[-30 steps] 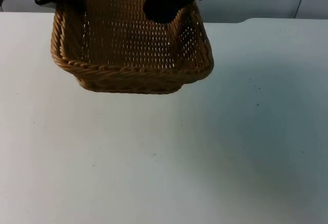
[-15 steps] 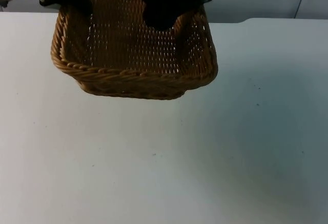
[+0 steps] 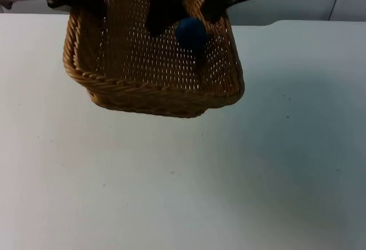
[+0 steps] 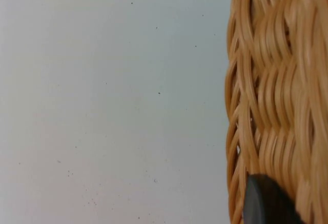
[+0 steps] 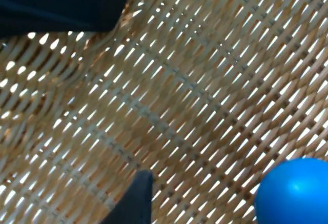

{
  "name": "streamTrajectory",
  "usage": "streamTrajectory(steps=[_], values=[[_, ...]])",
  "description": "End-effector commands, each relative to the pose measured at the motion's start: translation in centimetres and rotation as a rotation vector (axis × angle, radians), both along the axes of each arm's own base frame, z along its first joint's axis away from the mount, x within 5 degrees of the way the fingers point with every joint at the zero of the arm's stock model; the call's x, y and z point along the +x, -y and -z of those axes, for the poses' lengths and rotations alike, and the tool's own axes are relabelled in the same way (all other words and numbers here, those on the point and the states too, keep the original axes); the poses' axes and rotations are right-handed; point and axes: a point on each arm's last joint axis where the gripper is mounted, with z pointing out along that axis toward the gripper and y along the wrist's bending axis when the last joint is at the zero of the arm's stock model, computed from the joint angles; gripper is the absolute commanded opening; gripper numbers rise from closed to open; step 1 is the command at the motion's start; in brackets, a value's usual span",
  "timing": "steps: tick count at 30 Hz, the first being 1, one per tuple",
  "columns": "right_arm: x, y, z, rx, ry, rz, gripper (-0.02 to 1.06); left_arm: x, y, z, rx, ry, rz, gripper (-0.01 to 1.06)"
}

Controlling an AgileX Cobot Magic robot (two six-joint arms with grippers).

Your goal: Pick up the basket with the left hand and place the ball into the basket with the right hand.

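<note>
wicker basket (image 3: 154, 84) hangs above the white table (image 3: 183, 181) at top centre, left gripper (image 4: 266, 203) clamped on its wall. blue ball (image 3: 190, 32) lies free inside, right gripper (image 3: 183, 7) spread apart above.

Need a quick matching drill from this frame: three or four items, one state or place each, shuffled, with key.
Items:
1. ball
2. basket
3. left gripper
4. right gripper

States:
A. shut on the woven wall
B. blue, inside the basket, free of the fingers
C. open above the woven floor
D. lifted off the white table, tilted

Pairs: 1-B, 2-D, 3-A, 4-C
</note>
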Motion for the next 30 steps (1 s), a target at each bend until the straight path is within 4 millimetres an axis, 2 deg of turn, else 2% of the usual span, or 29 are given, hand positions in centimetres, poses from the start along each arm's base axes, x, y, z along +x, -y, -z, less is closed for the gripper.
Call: streamTrajectory(steps=[1, 7, 12, 13, 16, 17, 22, 23, 27, 28, 30], values=[[-0.2, 0.5, -1.2, -0.002, 0.022, 0.001, 1.05, 0.1, 0.1, -1.0, -0.028, 0.032, -0.015, 0.00], [-0.5, 0.7, -2.2, 0.003, 0.038, -0.010, 1.05, 0.0, 0.1, -1.0, -0.027, 0.029, -0.012, 0.00], [-1.4, 1.7, -5.3, 0.022, 0.078, -0.023, 1.05, 0.0, 0.1, -1.0, -0.022, 0.031, -0.004, 0.00], [-1.4, 1.7, -5.3, 0.022, 0.078, -0.023, 1.05, 0.0, 0.1, -1.0, -0.022, 0.031, -0.004, 0.00], [-2.1, 3.6, -8.3, 0.068, 0.094, 0.010, 1.05, 0.0, 0.1, -1.0, -0.022, 0.031, -0.003, 0.00], [-2.1, 3.6, -8.3, 0.068, 0.094, 0.010, 1.05, 0.0, 0.1, -1.0, -0.022, 0.031, -0.003, 0.00], [-3.4, 7.2, -12.5, 0.096, 0.138, 0.059, 1.05, 0.0, 0.6, -1.1, -0.065, 0.034, 0.029, 0.00], [-3.4, 7.2, -12.5, 0.096, 0.138, 0.059, 1.05, 0.0, 0.6, -1.1, -0.065, 0.034, 0.029, 0.00], [-4.7, 9.9, -14.8, 0.069, 0.142, 0.094, 1.05, -0.1, 0.8, -1.2, -0.103, 0.026, 0.029, 0.00], [-4.7, 9.9, -14.8, 0.069, 0.142, 0.094, 1.05, -0.1, 0.8, -1.2, -0.103, 0.026, 0.029, 0.00], [-5.6, 11.8, -15.7, 0.039, 0.151, 0.151, 1.05, -0.2, 1.1, -1.3, -0.125, 0.029, 0.056, 0.00]])
